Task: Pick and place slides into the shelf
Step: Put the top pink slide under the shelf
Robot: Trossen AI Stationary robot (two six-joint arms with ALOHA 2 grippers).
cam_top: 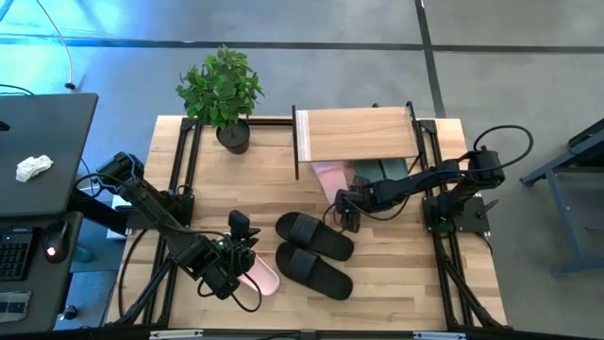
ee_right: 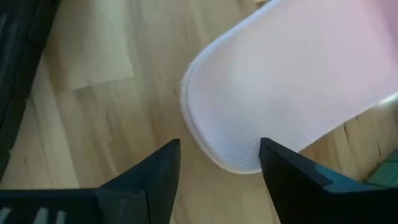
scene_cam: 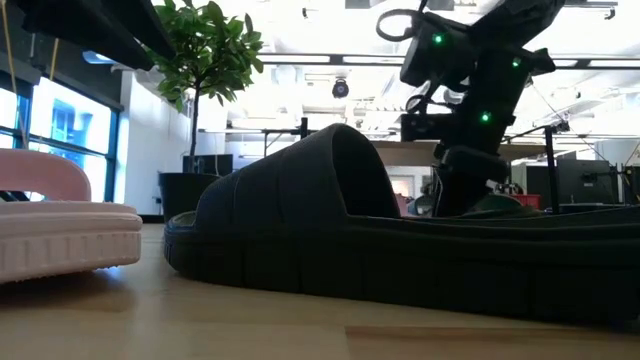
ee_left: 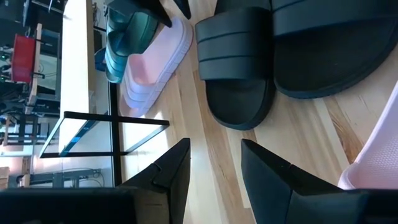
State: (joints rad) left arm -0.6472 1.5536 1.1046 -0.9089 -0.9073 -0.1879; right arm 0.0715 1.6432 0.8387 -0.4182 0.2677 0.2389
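Landmark is the shelf (cam_top: 357, 134), a light board on black legs at the table's far edge beside the potted plant (cam_top: 225, 94). Under its front edge sit one pale pink slide (cam_top: 329, 177) and at least one teal slide (cam_top: 379, 171), side by side and partly hidden by the board. The right gripper (cam_top: 347, 212) hangs just in front of the shelf at the pink slide's near end; in the right wrist view its fingers (ee_right: 155, 171) are spread apart over bare wood with the slide's rounded end just ahead, nothing gripped. Two black slides (cam_top: 314, 251) lie side by side mid-table, nearer the front than the shelf. Second pale pink slide (cam_top: 259, 275) lies well in front of the shelf, just beside the black pair, partly under the left arm. Left gripper (cam_top: 243, 234) sits over that slide, well apart from the shelf, jaws open a moderate gap, holding nothing.
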